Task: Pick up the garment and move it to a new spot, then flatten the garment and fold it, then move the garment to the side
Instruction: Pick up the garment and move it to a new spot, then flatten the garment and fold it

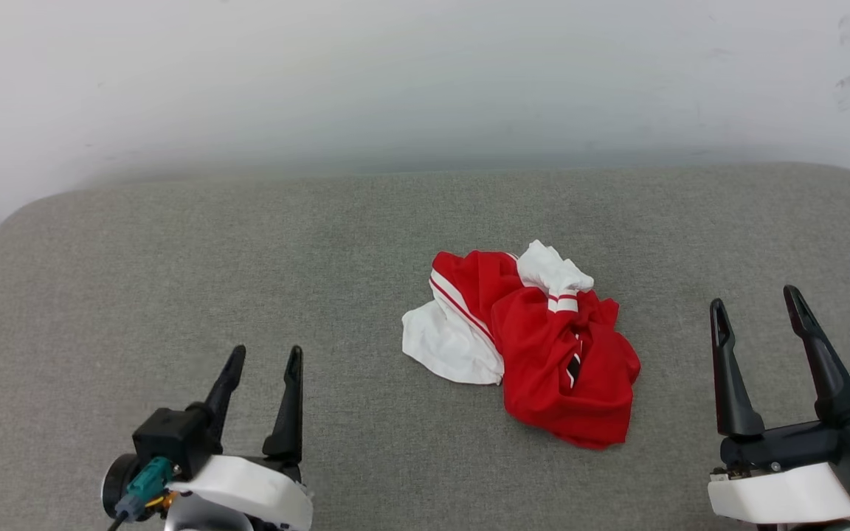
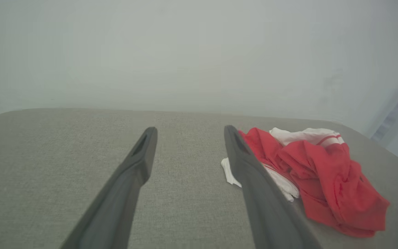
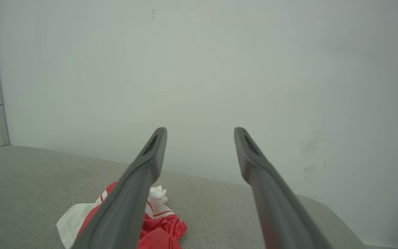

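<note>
The garment (image 1: 543,346) lies in a crumpled heap on the grey fabric-covered worktop (image 1: 174,280), a little right of the middle in the head view and nearer the right pincer (image 1: 755,298) than the left pincer (image 1: 265,352). Its red body is bunched toward the near right. 1 white sleeve spills out flat at its left edge, and another white part with red-and-white striped trim sits on top at the far side. A small patch of black and white shows in a fold of the red cloth. Both pincers are released, each with its 2 dark fingers spread wide and nothing between them, and both are apart from the cloth. The left pincer sits at the lower left of the head view and the right pincer at the lower right, each with its fingers pointing away from the robot. In the left wrist view the left pincer (image 2: 190,129) frames bare worktop, and the garment (image 2: 330,180) lies to the right, partly behind the right-hand finger. In the right wrist view the right pincer (image 3: 200,129) points toward the pale wall (image 3: 288,69), and the garment (image 3: 161,228) lies low on the left, partly hidden by the left-hand finger. The wall stands behind the worktop's far edge and bears a few faint scuff marks.
</note>
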Robot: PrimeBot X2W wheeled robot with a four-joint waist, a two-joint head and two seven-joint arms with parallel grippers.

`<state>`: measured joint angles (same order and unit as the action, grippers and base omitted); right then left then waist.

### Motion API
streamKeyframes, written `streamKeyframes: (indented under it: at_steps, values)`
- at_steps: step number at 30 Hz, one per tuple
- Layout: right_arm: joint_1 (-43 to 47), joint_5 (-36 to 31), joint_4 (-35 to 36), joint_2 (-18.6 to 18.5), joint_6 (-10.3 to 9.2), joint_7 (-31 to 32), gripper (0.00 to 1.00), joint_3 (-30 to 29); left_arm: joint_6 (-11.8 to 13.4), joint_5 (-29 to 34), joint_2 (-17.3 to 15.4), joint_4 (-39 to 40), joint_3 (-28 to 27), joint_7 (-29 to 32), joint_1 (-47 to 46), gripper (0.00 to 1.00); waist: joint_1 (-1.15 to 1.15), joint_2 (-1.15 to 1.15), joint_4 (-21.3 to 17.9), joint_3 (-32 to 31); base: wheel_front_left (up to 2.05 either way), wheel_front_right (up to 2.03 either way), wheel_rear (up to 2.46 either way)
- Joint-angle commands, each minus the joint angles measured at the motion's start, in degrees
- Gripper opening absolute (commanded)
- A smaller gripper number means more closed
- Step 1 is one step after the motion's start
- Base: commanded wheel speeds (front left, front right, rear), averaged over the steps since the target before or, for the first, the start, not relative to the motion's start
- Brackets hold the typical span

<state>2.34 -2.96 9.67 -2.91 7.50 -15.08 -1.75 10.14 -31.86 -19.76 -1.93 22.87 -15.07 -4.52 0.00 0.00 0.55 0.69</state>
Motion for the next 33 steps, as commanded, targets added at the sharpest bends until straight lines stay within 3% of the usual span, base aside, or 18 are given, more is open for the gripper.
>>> streamKeyframes:
  at_steps: [1, 6, 12, 15, 17, 25, 33]
  values:
    - [0.01, 0.13, 0.07, 0.05, -0.02, -0.13, 1.00, 0.17, -0.65, 0.57, 0.57, 0.02, -0.42, -0.15, 1.33, 1.00, 0.00, 0.00, -0.28, 0.10, 0.00, 0.00, 0.00]
    - [-0.64, -0.43, 0.12, 0.05, -0.02, -0.14, 1.00, 0.17, -2.11, 1.77, 2.29, 0.51, -1.70, -0.15, 3.51, 1.00, 0.00, 0.00, -0.77, 0.43, 0.00, 0.00, 0.00]
    - [-1.28, -0.79, 0.53, 0.05, -0.02, -0.14, 1.00, 0.65, -4.08, 3.53, 0.47, 0.37, -0.39, 2.45, -1.57, 1.00, 0.00, 0.00, -1.08, 2.49, 0.00, 0.00, 0.00]
    - [-1.72, -1.26, 0.71, 0.04, -0.02, -0.14, 1.00, 1.18, -5.28, 3.46, -0.15, 0.49, 1.47, 9.10, -6.20, 1.00, 0.00, 0.00, -1.08, 4.44, 0.00, 0.00, 0.00]
    - [-2.17, -1.58, 1.01, 0.05, -0.02, -0.14, 1.00, 1.34, -6.42, 2.36, -0.18, 0.31, 3.54, 16.61, -9.90, 1.00, 0.00, 0.00, -1.07, 5.74, 0.00, 0.00, 0.00]
    - [-3.70, -2.18, 2.03, -0.02, -0.04, -0.14, 1.00, 5.00, -6.24, 2.46, -0.59, -2.61, 8.11, 41.27, -25.42, 1.00, 0.00, 0.00, -2.20, 11.07, 0.00, 0.00, 0.00]
    - [-5.37, -2.46, 2.96, 0.03, -0.03, -0.14, 1.00, 4.51, -7.50, 0.92, 1.12, -10.01, 10.47, 51.72, -33.01, 1.00, 0.00, 0.00, -3.69, 16.02, 0.00, 0.00, 0.00]
